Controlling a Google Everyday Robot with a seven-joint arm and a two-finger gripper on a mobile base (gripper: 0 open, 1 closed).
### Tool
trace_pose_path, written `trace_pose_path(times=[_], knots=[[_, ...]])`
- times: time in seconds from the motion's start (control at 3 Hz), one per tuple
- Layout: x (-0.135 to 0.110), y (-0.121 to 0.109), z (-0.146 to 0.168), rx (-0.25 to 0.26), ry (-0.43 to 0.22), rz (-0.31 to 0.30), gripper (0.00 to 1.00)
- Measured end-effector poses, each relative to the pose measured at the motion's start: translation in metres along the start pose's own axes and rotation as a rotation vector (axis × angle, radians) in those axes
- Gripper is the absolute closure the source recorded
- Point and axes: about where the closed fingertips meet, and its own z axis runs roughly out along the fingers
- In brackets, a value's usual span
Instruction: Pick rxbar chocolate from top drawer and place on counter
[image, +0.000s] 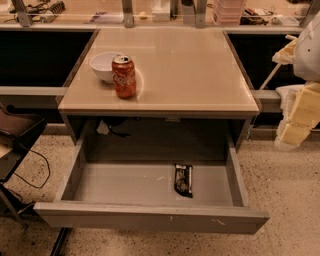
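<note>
A chocolate bar (183, 180) in a glossy black wrapper lies flat on the floor of the open drawer (150, 215), toward 3 o'clock from the floor's centre and clear of the right wall. The robot's pincer (299, 117) hangs at the frame's right edge, at 2 o'clock from the bar and well apart from it. It has no hold of the bar, and it is fully open.

The main risk is the bar itself: thin, slick and flush on smooth metal, it could skid away or tip out of a shallow pinch. The tabletop (200, 70) overhangs the back of the drawer, so a steep lift could catch its front edge.

On the tabletop, at 11 o'clock from the bar, stands a red soda can (124, 76), with a white bowl (103, 65) just behind it at 10 o'clock. A careless set-down on that side could topple the can.

The can's white script reads as Coca-Cola. The bar's pale print cannot be read.
</note>
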Motion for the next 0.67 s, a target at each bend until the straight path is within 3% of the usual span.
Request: trace_pose_path(times=[0.67], knots=[[0.002,0.002,0.015,-0.019,-0.030,0.029,0.00]])
